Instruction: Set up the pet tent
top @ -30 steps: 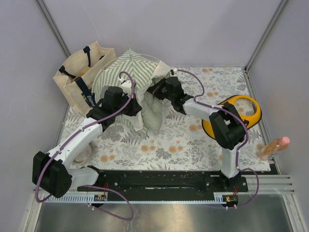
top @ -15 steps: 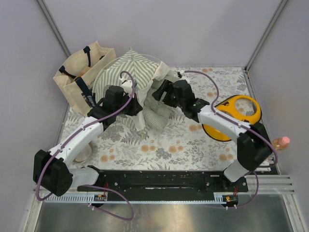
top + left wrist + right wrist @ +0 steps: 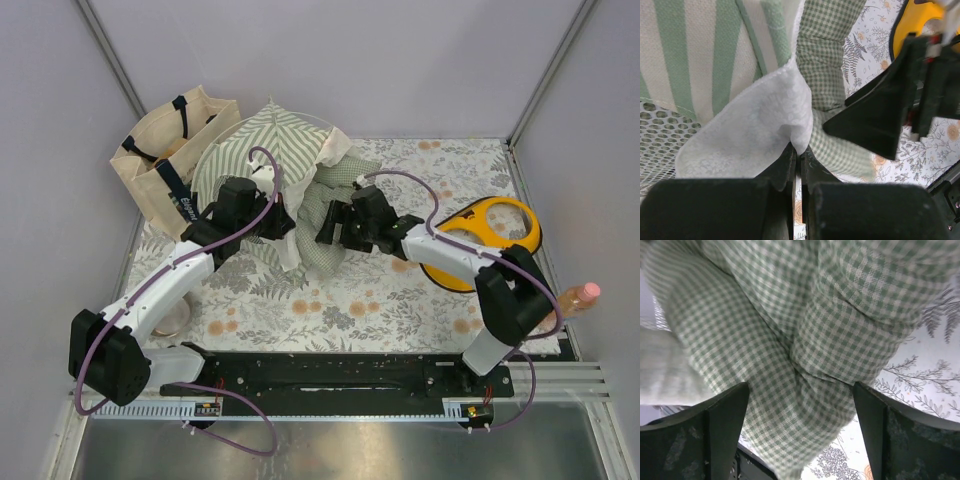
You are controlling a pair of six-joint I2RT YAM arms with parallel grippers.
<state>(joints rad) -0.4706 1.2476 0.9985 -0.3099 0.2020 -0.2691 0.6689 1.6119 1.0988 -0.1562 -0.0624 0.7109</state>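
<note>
Tent [image 3: 262, 140] sits at approx 11 o'clock on the floral mat [image 3: 400, 290], w/ tote bag [image 3: 160, 165] just beside it at its 9. L gripper [image 3: 797, 152] is pinched tight on the tent's white flap [image 3: 750, 125], at tent's 6. R gripper [image 3: 797, 392] has fingers spread wide, checked cushion [image 3: 805, 340] right in front; prob. not touching, hard to tell. Cushion lies at tent's 4 o'clock, against it.
</note>
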